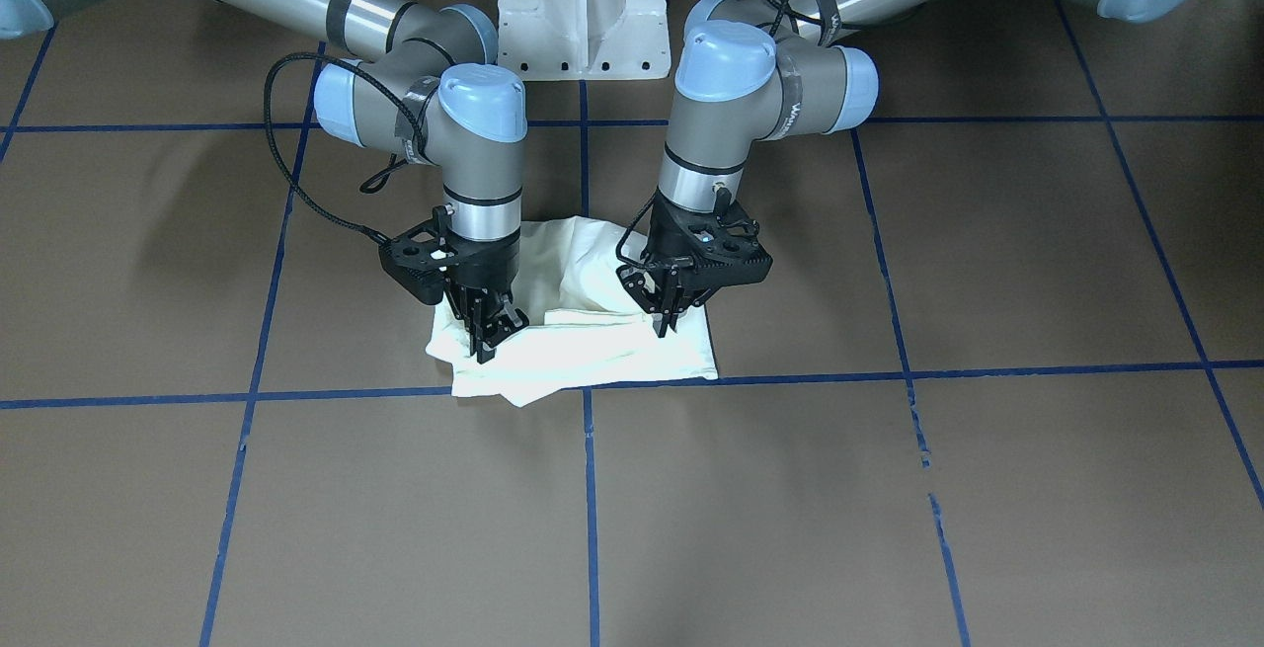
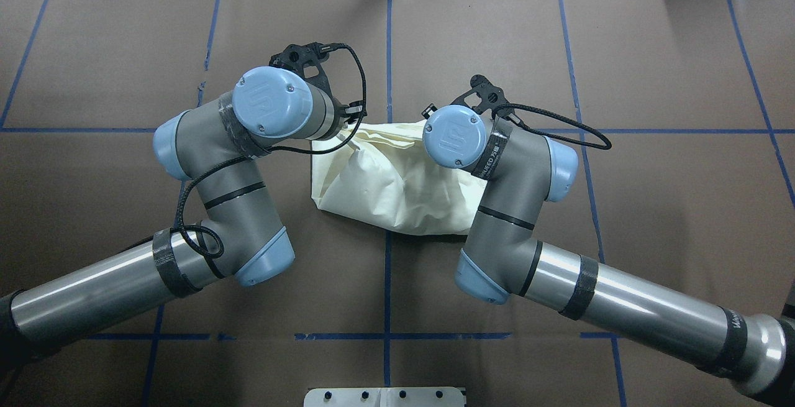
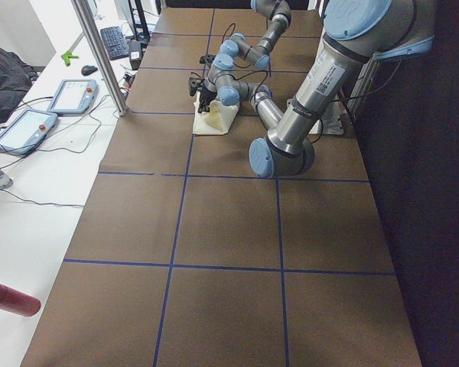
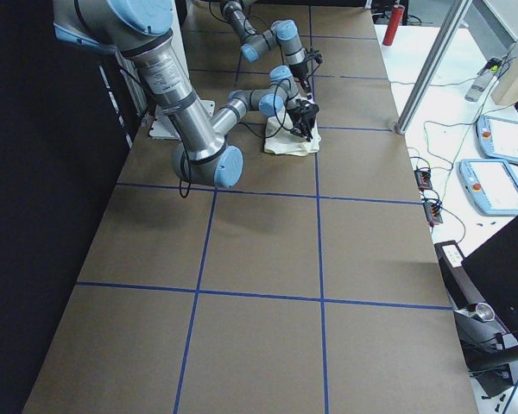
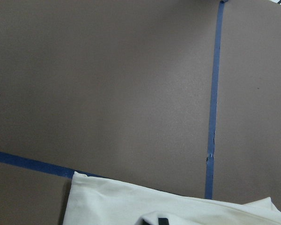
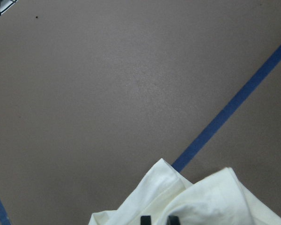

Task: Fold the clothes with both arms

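The cream-white shirt (image 1: pixel 592 341) lies as a folded, rumpled bundle at the table's middle, plain side showing; no print is visible. It also shows in the overhead view (image 2: pixel 397 183). My left gripper (image 1: pixel 665 319) points down at the bundle's edge on the operators' side, its fingers pinched together on the cloth. My right gripper (image 1: pixel 491 333) stands on the bundle's other corner, fingers close together in the fabric. The left wrist view shows the shirt's edge (image 5: pixel 131 206), and the right wrist view shows a bunched corner (image 6: pixel 210 197). In the overhead view both grippers are partly hidden under the wrists.
The brown table (image 1: pixel 889 489) carries a grid of blue tape lines (image 1: pixel 590 489). The white pedestal base (image 1: pixel 583 5) stands behind the shirt. Side benches hold tablets (image 3: pixel 30 126), a metal post (image 3: pixel 99 53) and a red cylinder (image 3: pixel 11 298).
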### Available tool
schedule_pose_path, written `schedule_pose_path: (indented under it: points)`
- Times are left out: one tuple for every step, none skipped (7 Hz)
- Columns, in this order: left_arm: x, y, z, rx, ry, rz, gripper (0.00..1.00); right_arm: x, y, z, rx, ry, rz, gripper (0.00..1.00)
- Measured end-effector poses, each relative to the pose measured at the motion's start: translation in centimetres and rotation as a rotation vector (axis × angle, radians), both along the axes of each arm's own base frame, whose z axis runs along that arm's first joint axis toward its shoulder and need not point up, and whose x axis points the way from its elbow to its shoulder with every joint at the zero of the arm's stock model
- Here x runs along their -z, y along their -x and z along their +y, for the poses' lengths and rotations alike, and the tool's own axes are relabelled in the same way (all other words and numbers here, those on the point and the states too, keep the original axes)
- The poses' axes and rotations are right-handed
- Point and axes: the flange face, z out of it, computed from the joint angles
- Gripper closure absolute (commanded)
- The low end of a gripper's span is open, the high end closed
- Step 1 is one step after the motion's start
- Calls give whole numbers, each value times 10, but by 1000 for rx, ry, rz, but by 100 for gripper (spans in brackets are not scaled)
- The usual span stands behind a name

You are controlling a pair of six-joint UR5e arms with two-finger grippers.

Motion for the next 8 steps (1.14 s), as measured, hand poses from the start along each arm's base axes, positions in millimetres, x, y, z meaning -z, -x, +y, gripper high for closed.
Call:
schedule_pose_path:
  points:
    - [0, 3, 1, -25, -41, -7, 0, 1, -2, -2, 24, -11, 9, 0]
    - [2, 10, 3, -53, -92, 0, 0, 6, -9, -4, 53, -12, -1, 0]
    - [2, 25, 11, -99, -155, 15, 0, 13, -17, -4, 79, -11, -22, 0]
    - [-11, 44, 24, -154, -235, 53, 0, 18, -23, -4, 90, -12, -34, 0]
    - [-28, 58, 35, -187, -320, 111, 0, 19, -26, -4, 93, -13, -38, 0]
    - [-43, 65, 46, -217, -393, 182, 0, 20, -27, -3, 94, -14, -39, 0]
    - [-54, 63, 52, -246, -457, 243, 0, 20, -27, -3, 94, -15, -40, 0]
    - [-69, 56, 53, -267, -545, 289, 0, 21, -28, -4, 94, -16, -41, 0]
